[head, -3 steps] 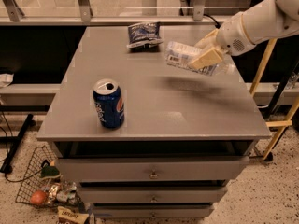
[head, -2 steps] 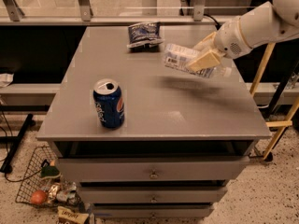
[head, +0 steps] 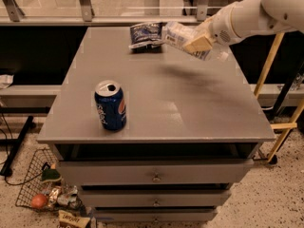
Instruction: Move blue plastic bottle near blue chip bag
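We see the tool clamped on the blue plastic bottle, held sideways above the surface, just beside the blue chip bag. Risk: lowering here shoves the bag, or the released bottle rolls (far edge close).

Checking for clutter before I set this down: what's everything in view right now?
blue plastic bottle: one, clear with pale label, held above the table's far right, just right of the bag
blue chip bag: one, dark blue, table's far edge
soda can: one, dark blue, upright, front left
drawer cabinet: one, grey, centre
wire basket: one, floor, lower left
gripper: one, tan, shut on the bottle
arm: one, white, upper right
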Robot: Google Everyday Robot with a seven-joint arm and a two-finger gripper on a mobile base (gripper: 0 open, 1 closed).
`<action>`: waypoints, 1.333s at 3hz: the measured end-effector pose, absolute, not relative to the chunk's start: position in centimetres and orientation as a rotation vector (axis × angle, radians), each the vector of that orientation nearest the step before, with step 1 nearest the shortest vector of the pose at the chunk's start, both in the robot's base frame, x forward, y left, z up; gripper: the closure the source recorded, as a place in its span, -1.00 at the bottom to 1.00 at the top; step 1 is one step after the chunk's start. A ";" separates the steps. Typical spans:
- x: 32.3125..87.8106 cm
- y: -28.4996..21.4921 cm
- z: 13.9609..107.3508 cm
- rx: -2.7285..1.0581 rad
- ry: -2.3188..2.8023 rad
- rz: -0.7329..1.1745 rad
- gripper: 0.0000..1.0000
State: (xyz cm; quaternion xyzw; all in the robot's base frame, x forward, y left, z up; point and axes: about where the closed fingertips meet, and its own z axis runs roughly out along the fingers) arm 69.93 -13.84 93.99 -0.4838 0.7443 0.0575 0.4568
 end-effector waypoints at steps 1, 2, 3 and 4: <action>73.4 -14.7 95.7 -1.085 1.829 0.057 1.00; 77.3 -15.2 96.2 -1.033 1.844 0.022 1.00; 80.1 -14.8 95.9 -1.027 1.861 0.028 1.00; 82.2 -13.4 94.8 -1.047 1.878 0.045 1.00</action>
